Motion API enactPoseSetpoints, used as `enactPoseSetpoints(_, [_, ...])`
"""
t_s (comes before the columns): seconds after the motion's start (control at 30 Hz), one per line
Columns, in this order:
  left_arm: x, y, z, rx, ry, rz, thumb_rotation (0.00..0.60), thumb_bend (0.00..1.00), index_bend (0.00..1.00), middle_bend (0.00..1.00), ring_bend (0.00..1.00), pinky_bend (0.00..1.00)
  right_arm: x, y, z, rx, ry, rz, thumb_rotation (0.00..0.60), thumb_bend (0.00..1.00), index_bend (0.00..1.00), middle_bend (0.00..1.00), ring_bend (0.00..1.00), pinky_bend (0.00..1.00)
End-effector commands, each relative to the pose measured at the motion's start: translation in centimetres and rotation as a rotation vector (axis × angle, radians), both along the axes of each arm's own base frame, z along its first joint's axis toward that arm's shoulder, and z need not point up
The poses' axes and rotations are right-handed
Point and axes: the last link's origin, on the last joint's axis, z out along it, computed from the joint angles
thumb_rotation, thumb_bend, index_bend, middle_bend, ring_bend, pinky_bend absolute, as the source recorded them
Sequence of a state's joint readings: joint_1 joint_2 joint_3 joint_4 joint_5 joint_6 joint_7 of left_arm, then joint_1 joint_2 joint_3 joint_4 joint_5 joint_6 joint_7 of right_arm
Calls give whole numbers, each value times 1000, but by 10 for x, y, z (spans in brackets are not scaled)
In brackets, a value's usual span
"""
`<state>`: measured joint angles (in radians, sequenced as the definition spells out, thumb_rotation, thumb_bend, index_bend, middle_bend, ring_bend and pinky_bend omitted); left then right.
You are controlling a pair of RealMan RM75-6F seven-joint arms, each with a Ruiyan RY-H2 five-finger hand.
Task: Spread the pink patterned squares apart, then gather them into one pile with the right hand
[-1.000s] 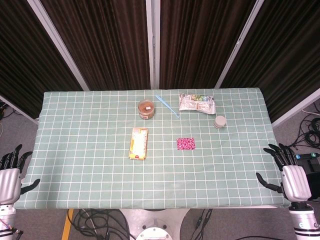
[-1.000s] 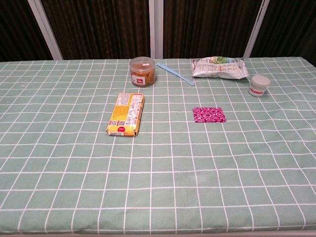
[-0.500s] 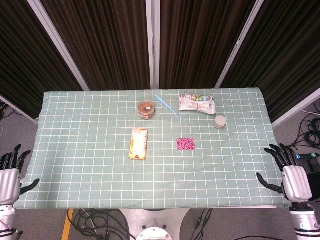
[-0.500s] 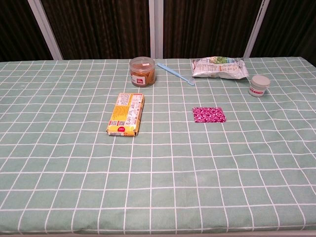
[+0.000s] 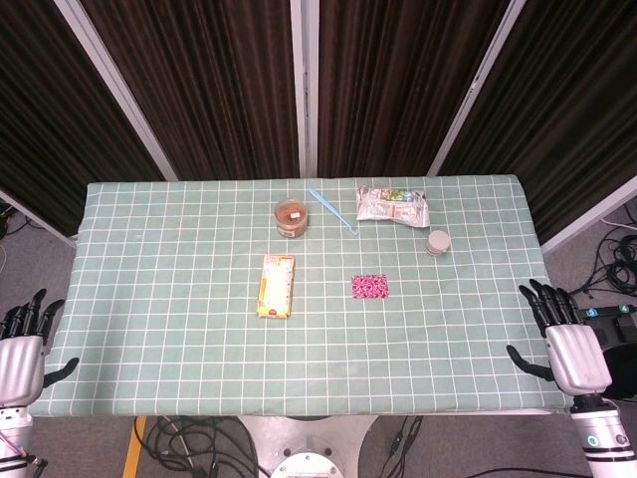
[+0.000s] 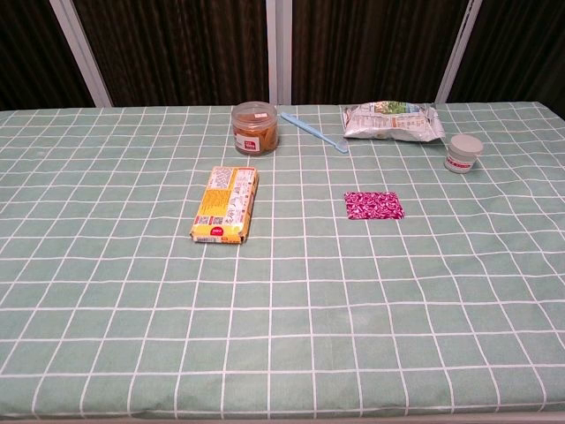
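The pink patterned squares [image 5: 369, 287] lie as one small flat stack on the green checked cloth, right of the table's middle; the chest view shows the same pink stack [image 6: 373, 206]. My right hand [image 5: 570, 349] hovers at the table's front right corner, fingers spread, holding nothing, well apart from the stack. My left hand [image 5: 20, 351] sits off the front left corner, fingers apart and empty. Neither hand shows in the chest view.
A yellow snack packet [image 5: 276, 286] lies left of the stack. Along the back stand a brown-lidded jar [image 5: 292, 217], a light blue spoon [image 5: 332, 210], a silver snack bag [image 5: 392, 205] and a small white pot [image 5: 437, 242].
My right hand has shifted slightly inward toward the table edge. My left hand has sunk a little lower. The stack has not moved.
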<state>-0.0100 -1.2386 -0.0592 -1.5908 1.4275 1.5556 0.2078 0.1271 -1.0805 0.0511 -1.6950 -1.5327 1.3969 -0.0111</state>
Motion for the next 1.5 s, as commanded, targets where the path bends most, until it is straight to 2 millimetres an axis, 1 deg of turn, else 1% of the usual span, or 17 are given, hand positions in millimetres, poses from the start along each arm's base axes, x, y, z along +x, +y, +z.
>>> enactPoseSetpoints(0.03, [0,0,1,-2,2,2,600,157,209,146,141,145,13,-24,-9,96,-15,5,407,193,32,0,0,0])
enactPoseSetpoints(0.17, [1,-1,0,0,-5,5,600,157,209,146,141,145,26,-55,-26,182,49,40,393,228,43,0,0,0])
enactPoseSetpoints(0.3, [1,-3,0,2,-10,10,600,157,209,146,141,145,39,-87,-53,272,94,64,393,289,84,0,0,0])
enactPoseSetpoints(0.43, [1,-5,0,4,-12,19,600,157,209,146,141,145,49,-109,-81,325,130,76,388,367,126,0,0,0])
enactPoseSetpoints(0.6, [0,-6,2,11,-15,23,600,157,209,146,141,145,57,-129,-117,383,141,71,384,410,164,0,0,0])
enactPoseSetpoints(0.73, [-1,-6,2,15,-19,28,600,156,209,146,141,145,62,-139,-140,399,157,73,394,411,184,0,0,0])
enactPoseSetpoints(0.8, [-2,-6,2,15,-21,32,600,157,209,146,141,145,63,-143,-151,404,164,70,387,412,185,0,0,0])
enactPoseSetpoints(1.0, [-5,-7,2,18,-25,43,600,157,209,146,141,145,67,-153,-178,433,171,58,384,412,186,0,0,0])
enactPoseSetpoints(1.1, [-6,-8,3,19,-25,48,600,157,209,145,141,145,71,-158,-188,444,168,62,382,412,187,0,0,0])
enactPoseSetpoints(1.3, [-6,-9,4,21,-23,54,600,157,209,146,141,145,80,-170,-202,461,173,64,385,410,189,0,0,0])
enactPoseSetpoints(1.5, [-6,-9,4,17,-27,56,600,157,209,146,141,145,84,-177,-215,493,174,48,385,411,194,0,0,0])
